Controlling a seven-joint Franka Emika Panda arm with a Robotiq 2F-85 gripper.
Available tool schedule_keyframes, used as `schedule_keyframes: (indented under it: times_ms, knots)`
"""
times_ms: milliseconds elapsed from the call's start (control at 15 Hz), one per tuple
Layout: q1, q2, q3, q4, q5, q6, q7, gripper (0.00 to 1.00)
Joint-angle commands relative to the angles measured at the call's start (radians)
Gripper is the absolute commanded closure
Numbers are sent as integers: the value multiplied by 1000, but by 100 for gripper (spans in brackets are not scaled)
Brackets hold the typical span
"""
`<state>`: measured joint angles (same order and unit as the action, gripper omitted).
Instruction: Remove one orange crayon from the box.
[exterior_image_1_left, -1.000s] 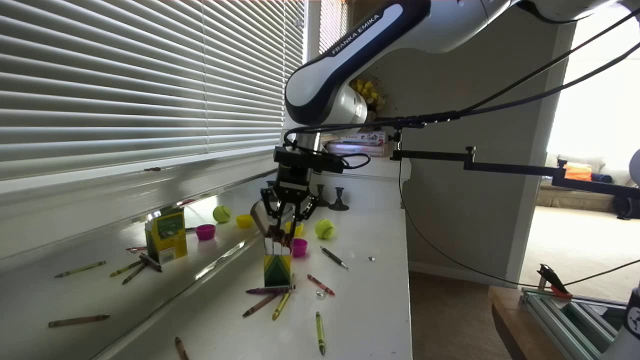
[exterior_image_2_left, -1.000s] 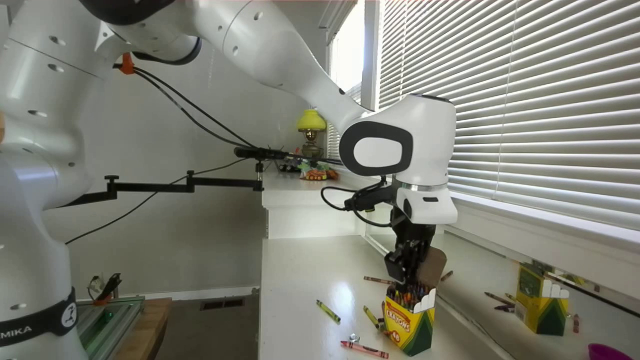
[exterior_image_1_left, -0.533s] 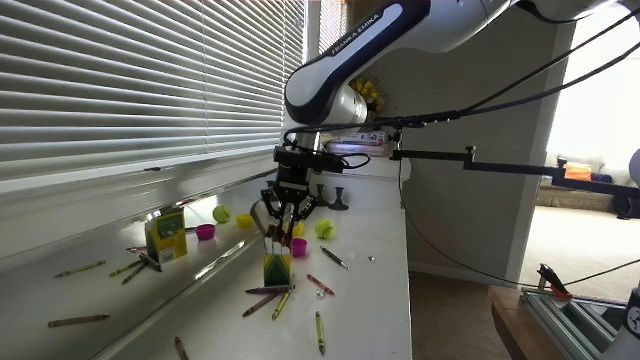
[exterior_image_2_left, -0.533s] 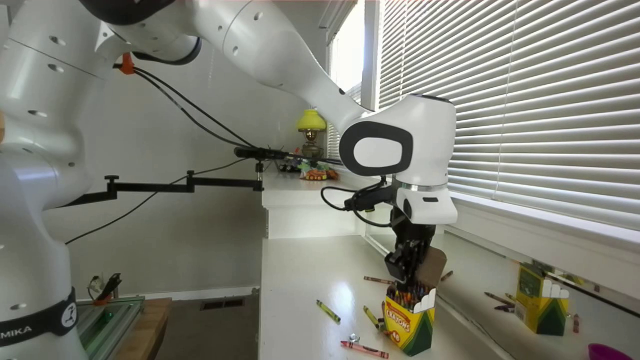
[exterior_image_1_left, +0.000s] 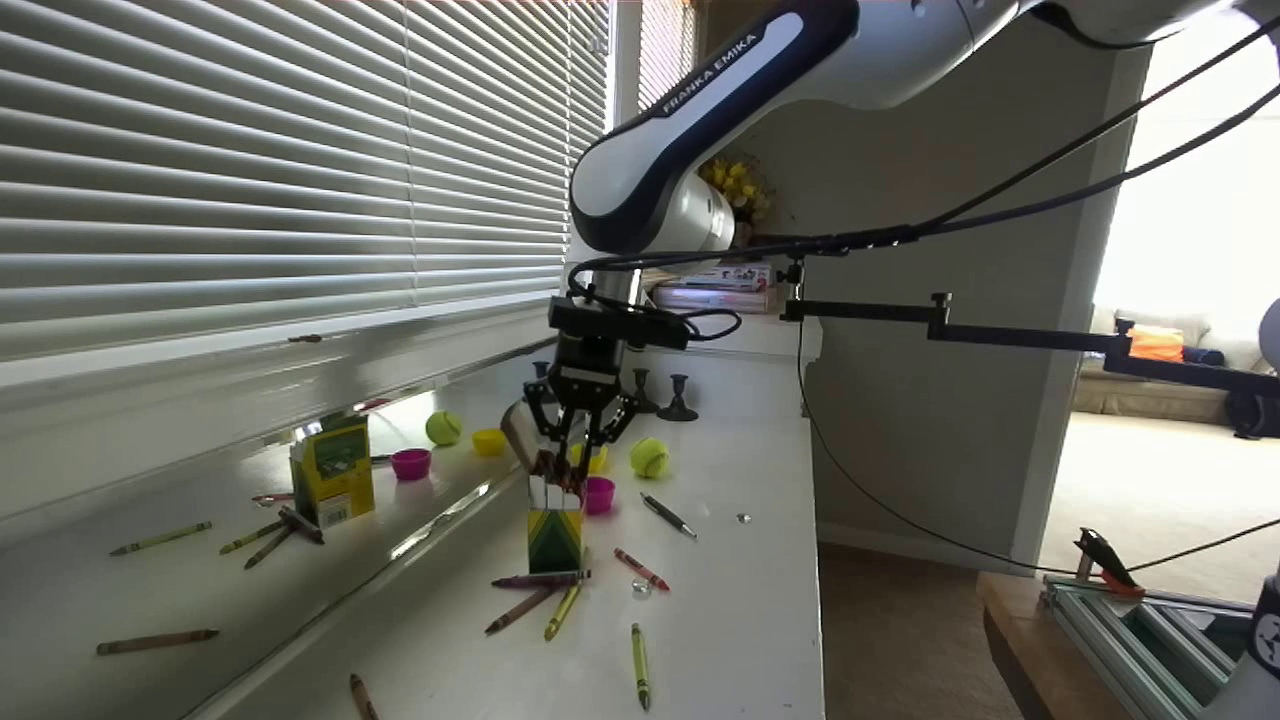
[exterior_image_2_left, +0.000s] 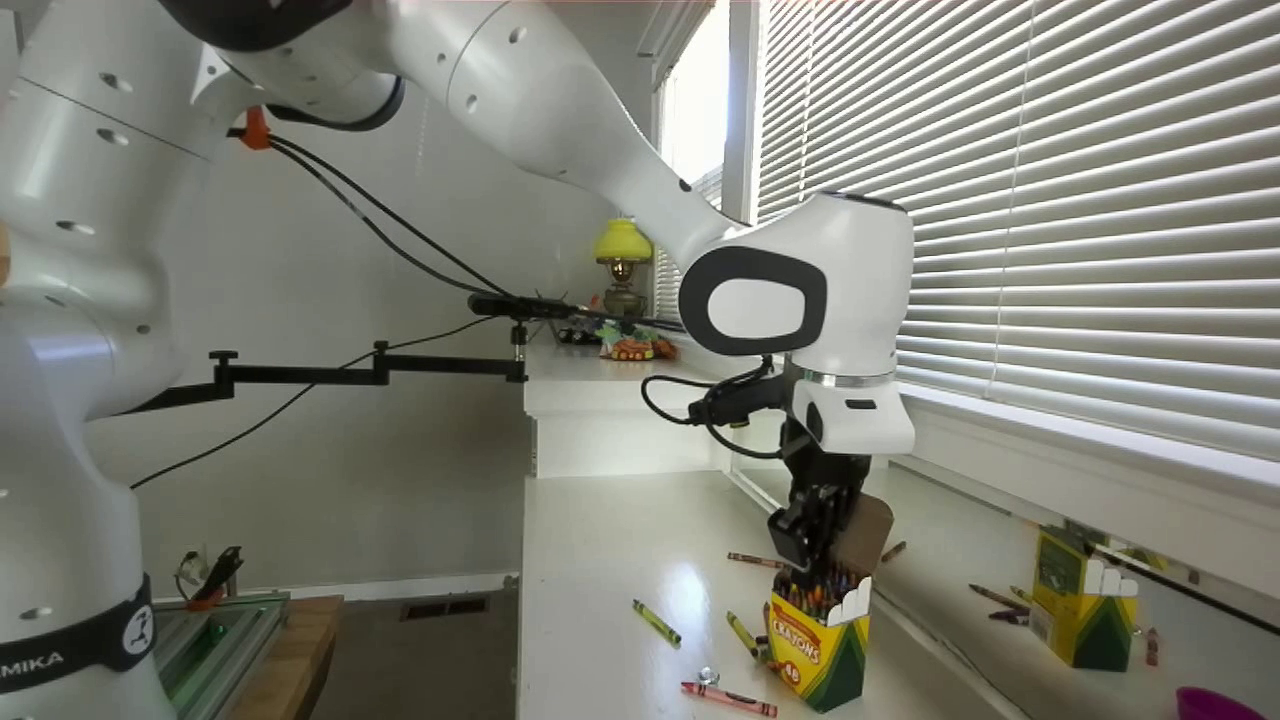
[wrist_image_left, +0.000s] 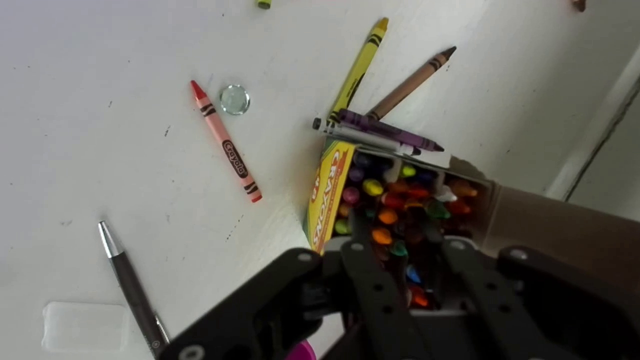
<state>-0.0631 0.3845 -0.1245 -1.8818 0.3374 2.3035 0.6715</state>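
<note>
Crayon box (exterior_image_2_left: 820, 648): upright on the white counter (exterior_image_2_left: 590, 550), packed with crayons (exterior_image_2_left: 812, 600), its lid (exterior_image_2_left: 865, 535) folded back
Gripper (wrist_image_left: 395, 226): I have it pointing down at the box mouth, its two fingers (wrist_image_left: 370, 280) spread a little — crayon tips show in the gap; how deep the fingers reach, I cannot tell
Orange crayon (wrist_image_left: 381, 236): in the box, its tip just beside the finger on the left of my wrist view; another orange tip (wrist_image_left: 388, 216) shows just above it
Purple crayon (wrist_image_left: 395, 132): loose at the foot of the box, side by side with a grey crayon (wrist_image_left: 362, 135)
Yellow crayon (wrist_image_left: 356, 72): fans out from that pair along with a brown crayon (wrist_image_left: 411, 85), both points facing away from the box
Red crayon (wrist_image_left: 225, 142): loose on the counter, just beside a clear glass bead (wrist_image_left: 234, 99)
Pen (wrist_image_left: 132, 285): dark with a silver tip, cut off at the bottom edge of my wrist view
Pink cup (exterior_image_1_left: 599, 495): past the box in an exterior view, a yellow cup (exterior_image_1_left: 595, 459) and a tennis ball (exterior_image_1_left: 650, 457) near it
Lime crayon (exterior_image_1_left: 640, 665): on the counter, well apart from the box
Arm (exterior_image_2_left: 600, 110): in both exterior views it reaches in over the counter — wrist above the box, white blinds (exterior_image_2_left: 1040, 200) alongside
</note>
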Motion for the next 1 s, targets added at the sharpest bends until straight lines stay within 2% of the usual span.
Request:
schedule_keyframes:
  times_ms: [0,67,133,333,533,733,933]
  knots:
    - [-8,13,7,17,15,-25,11,80]
    - [-8,15,7,17,16,-25,11,80]
    - [-8,17,7,18,16,-27,11,87]
    - [-8,19,8,20,16,-23,6,96]
    - [-8,23,6,26,11,-31,8,93]
    - [-8,28,5,29,9,-30,11,85]
    - [-11,30,7,36,15,-33,10,96]
